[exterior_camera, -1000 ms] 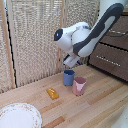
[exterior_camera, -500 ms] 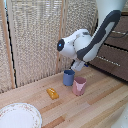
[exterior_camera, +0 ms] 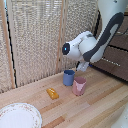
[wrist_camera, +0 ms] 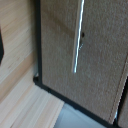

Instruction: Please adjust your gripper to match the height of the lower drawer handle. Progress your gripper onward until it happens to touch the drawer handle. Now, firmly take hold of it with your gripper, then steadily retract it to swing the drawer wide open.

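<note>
In the exterior view my gripper (exterior_camera: 83, 65) hangs under the white-and-black arm, just above and behind the blue cup (exterior_camera: 68, 77). It is apart from the dark brown drawer (exterior_camera: 114, 64) at the exterior view's right. The lower drawer handle (exterior_camera: 108, 60) is a faint thin bar on that front. The wrist view looks straight at the drawer front (wrist_camera: 100, 75), with the silver drawer handle (wrist_camera: 78, 37) running across it, untouched. A dark shape at that picture's edge may be a finger. The frames do not show how the jaws stand.
A pink cup (exterior_camera: 79, 86) stands beside the blue cup, and a yellow block (exterior_camera: 52, 93) lies on the wooden table (exterior_camera: 95, 107). A patterned plate (exterior_camera: 19, 116) sits at the front left. A pale slatted screen (exterior_camera: 40, 40) stands behind. An upper drawer (exterior_camera: 121, 37) lies above the lower one.
The arm has moved a little down and towards the exterior view's right, closer to the drawers. The cups, block and plate have not moved.
</note>
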Available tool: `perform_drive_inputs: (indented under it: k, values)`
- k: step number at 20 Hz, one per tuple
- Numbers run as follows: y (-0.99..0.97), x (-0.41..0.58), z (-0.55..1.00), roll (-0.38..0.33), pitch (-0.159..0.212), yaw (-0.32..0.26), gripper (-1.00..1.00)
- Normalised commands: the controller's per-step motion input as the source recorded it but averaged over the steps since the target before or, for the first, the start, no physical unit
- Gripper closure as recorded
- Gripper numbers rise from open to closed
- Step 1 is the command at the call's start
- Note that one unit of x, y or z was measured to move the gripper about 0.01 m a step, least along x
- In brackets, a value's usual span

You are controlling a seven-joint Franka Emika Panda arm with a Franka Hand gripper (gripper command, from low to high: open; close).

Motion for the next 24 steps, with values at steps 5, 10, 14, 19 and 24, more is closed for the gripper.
perform_drive_inputs:
  k: [5, 10, 14, 19, 24]
  values:
    - [-0.67, -0.159, -0.06, -0.117, -0.087, 0.141, -1.00]
    - [-0.70, -0.178, -0.06, -0.128, -0.102, 0.105, -1.00]
    - [-0.54, -0.049, -0.05, -0.179, -0.085, 0.053, -1.00]
    - [-0.44, -0.038, -0.07, -0.180, 0.019, 0.065, -1.00]
    - [-0.35, 0.009, -0.19, -0.005, 0.152, 0.068, -1.00]
